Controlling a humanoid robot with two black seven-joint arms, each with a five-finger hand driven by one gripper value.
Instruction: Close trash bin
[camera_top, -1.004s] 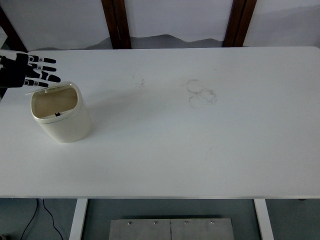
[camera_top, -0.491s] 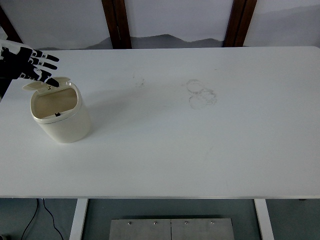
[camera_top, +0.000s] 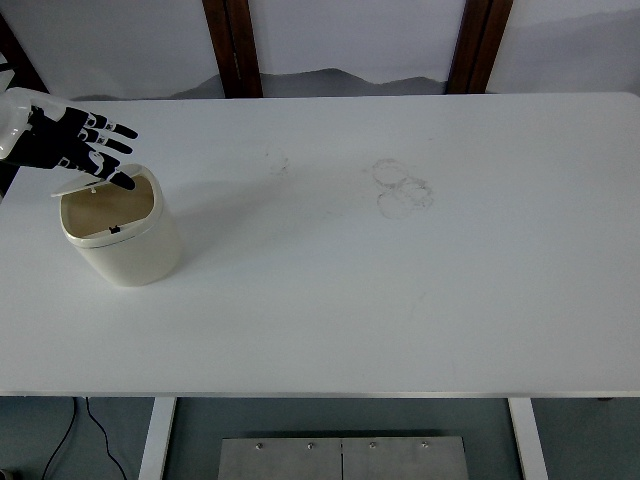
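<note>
A small cream trash bin (camera_top: 125, 240) stands on the white table (camera_top: 380, 290) near its left side. Its lid (camera_top: 84, 185) is hinged at the back and is tilted partway down over the opening; the tan inside still shows. My left hand (camera_top: 92, 150) hovers over the bin's back rim with its fingers spread, the lower fingertips (camera_top: 122, 182) touching or just above the lid. The hand holds nothing. My right arm is out of sight.
Faint ring marks (camera_top: 402, 186) and a small smudge (camera_top: 278, 163) lie on the table's middle. Two dark wooden posts (camera_top: 232, 45) stand behind the far edge. A cable (camera_top: 70, 440) hangs below the table at the lower left.
My left hand has moved right and slightly forward over the bin. The lid, first upright behind the opening, has tipped further down over it.
</note>
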